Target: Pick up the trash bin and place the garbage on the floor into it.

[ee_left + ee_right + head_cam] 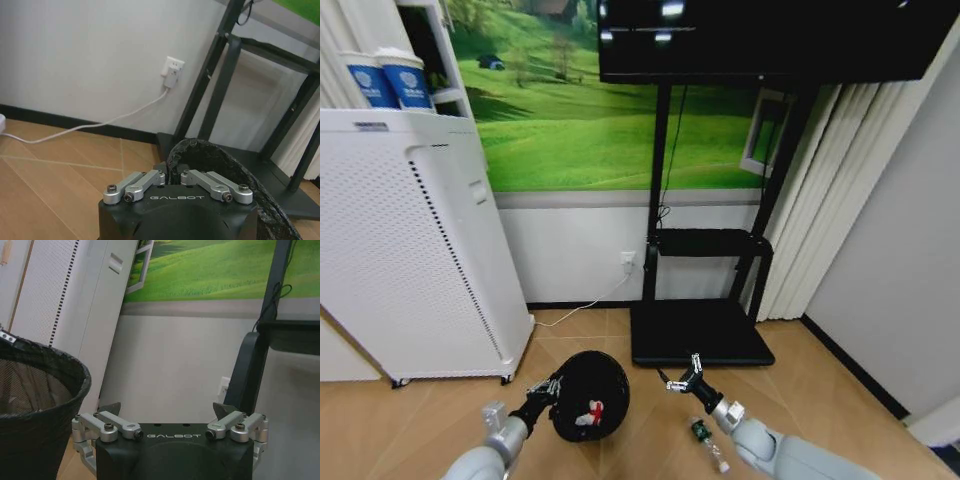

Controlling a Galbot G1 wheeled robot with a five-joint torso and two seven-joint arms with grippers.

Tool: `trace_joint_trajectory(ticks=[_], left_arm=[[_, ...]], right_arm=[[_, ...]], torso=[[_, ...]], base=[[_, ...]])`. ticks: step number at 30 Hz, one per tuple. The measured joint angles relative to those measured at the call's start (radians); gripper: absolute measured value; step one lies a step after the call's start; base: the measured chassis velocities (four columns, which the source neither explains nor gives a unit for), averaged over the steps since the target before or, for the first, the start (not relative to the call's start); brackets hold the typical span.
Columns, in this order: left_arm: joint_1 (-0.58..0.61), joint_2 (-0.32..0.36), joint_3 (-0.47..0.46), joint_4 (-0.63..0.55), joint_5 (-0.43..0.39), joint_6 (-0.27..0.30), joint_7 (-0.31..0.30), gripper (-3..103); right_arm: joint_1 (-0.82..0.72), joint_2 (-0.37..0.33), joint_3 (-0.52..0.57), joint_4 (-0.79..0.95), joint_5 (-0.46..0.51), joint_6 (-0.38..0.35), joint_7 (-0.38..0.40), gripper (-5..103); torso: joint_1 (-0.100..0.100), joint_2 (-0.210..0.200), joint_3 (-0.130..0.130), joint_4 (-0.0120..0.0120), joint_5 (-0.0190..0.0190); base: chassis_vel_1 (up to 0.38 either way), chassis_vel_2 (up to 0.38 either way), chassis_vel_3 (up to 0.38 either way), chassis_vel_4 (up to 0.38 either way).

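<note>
My left gripper (552, 387) clamps the trash bin (588, 395) rim; a red-and-white wrapper (589, 412) lies inside; my right gripper (682, 377) gapes wide, empty.

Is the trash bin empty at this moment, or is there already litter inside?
Not empty. In the head view the trash bin, held at its rim by the left hand, shows a red-and-white piece inside.

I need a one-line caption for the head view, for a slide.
Left gripper holds the trash bin by its rim; the open right gripper hovers above a green bottle.
</note>
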Motion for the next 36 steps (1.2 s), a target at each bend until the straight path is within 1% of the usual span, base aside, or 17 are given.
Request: trace_joint_trajectory(ticks=[1, 2, 4, 5, 7, 8, 9, 10, 11, 13, 14, 16, 17, 19, 21, 24, 36], left_arm=[[0.0, 0.0, 0.0, 0.0, 0.0, 0.0, 0.0, 7], [0.037, -0.004, -0.037, -0.016, 0.005, -0.001, 0.0, 7], [0.103, -0.013, -0.097, -0.038, 0.02, -0.005, 0.003, 7], [0.103, -0.013, -0.097, -0.038, 0.02, -0.005, 0.003, 7], [0.176, -0.025, -0.15, -0.059, 0.04, -0.013, 0.006, 7], [0.247, -0.039, -0.198, -0.074, 0.059, -0.02, 0.013, 7], [0.247, -0.039, -0.198, -0.074, 0.059, -0.02, 0.013, 7], [0.307, -0.053, -0.234, -0.086, 0.076, -0.026, 0.019, 7], [0.307, -0.053, -0.234, -0.086, 0.076, -0.026, 0.019, 7], [0.416, -0.084, -0.29, -0.111, 0.112, -0.033, 0.027, 7], [0.416, -0.084, -0.29, -0.111, 0.112, -0.033, 0.027, 7], [0.483, -0.128, -0.323, -0.13, 0.152, -0.043, 0.028, 7], [0.483, -0.128, -0.323, -0.13, 0.152, -0.043, 0.028, 7], [0.511, -0.171, -0.333, -0.133, 0.177, -0.05, 0.03, 7], [0.515, -0.18, -0.333, -0.132, 0.183, -0.052, 0.034, 7], [0.522, -0.227, -0.327, -0.105, 0.204, -0.063, 0.052, 7], [0.48, -0.268, -0.297, -0.036, 0.214, -0.081, 0.071, 7]], right_arm=[[0.0, 0.0, 0.0, 0.0, 0.0, 0.0, 0.0, 100], [0.015, 0.011, -0.051, -0.015, -0.001, 0.0, 0.014, 100], [0.044, 0.04, -0.133, -0.046, 0.01, -0.008, 0.035, 100], [0.044, 0.04, -0.133, -0.046, 0.01, -0.008, 0.035, 100], [0.054, 0.076, -0.18, -0.081, 0.019, -0.011, 0.043, 100], [0.057, 0.105, -0.202, -0.114, 0.02, -0.012, 0.044, 100], [0.057, 0.105, -0.202, -0.114, 0.02, -0.012, 0.044, 100], [0.059, 0.124, -0.213, -0.14, 0.023, -0.011, 0.045, 100], [0.059, 0.124, -0.213, -0.14, 0.023, -0.011, 0.045, 100], [0.062, 0.15, -0.232, -0.201, 0.033, -0.008, 0.037, 100], [0.062, 0.15, -0.232, -0.201, 0.033, -0.008, 0.037, 100], [0.062, 0.17, -0.232, -0.275, 0.048, -0.003, 0.015, 100], [0.062, 0.17, -0.232, -0.275, 0.048, -0.003, 0.015, 100], [0.06, 0.182, -0.225, -0.353, 0.075, -0.002, -0.014, 100], [0.059, 0.183, -0.223, -0.374, 0.081, -0.002, -0.023, 100], [0.044, 0.182, -0.22, -0.444, 0.088, -0.001, -0.045, 100], [-0.013, 0.156, -0.184, -0.514, 0.097, 0.0, -0.047, 100]], torso=[[0.0, 0.0, 0.0, 0.0, 0.0], [0.0, 0.0, 0.0, -0.0003, 0.0011], [0.0, 0.0, 0.0, 0.0007, -0.0002], [0.0, 0.0, 0.0, 0.0007, -0.0002], [0.0, 0.0, 0.0, 0.0012, 0.0008], [0.0, 0.0, 0.0, 0.0011, 0.0003], [0.0, 0.0, 0.0, 0.0011, 0.0003], [-0.001, 0.0, -0.001, 0.0013, -0.0004], [-0.001, 0.0, -0.001, 0.0013, -0.0004], [-0.001, 0.0, 0.0, 0.0013, 0.0003], [-0.001, 0.0, 0.0, 0.0013, 0.0003], [0.0, 0.0, 0.0, 0.0013, 0.0001], [0.0, 0.0, 0.0, 0.0013, 0.0001], [0.0, 0.0, 0.0, 0.001, 0.0006], [0.0, 0.0, 0.0, 0.0009, 0.0003], [0.0, 0.0, 0.0, 0.0007, 0.0004], [0.0, 0.0, 0.0, 0.0007, 0.0004]], base=[[-0.287, -0.253, 0.273, 0.273], [-0.209, -0.158, 0.223, 0.09], [-0.049, -0.123, 0.157, 0.056], [0.002, -0.088, 0.091, 0.074], [0.047, -0.03, 0.024, 0.05], [0.093, 0.046, -0.065, -0.052], [0.093, 0.046, -0.065, -0.052], [0.072, 0.073, -0.099, -0.052], [0.072, 0.073, -0.099, -0.052], [0.075, 0.079, -0.084, -0.064], [0.078, 0.084, -0.084, -0.051], [0.0, 0.0, 0.0, 0.0], [0.0, 0.0, 0.0, 0.0], [0.0, 0.0, 0.0, 0.0], [0.0, 0.0, 0.0, 0.0], [0.0, 0.0, 0.0, 0.0], [0.0, 0.0, 0.0, 0.0]])
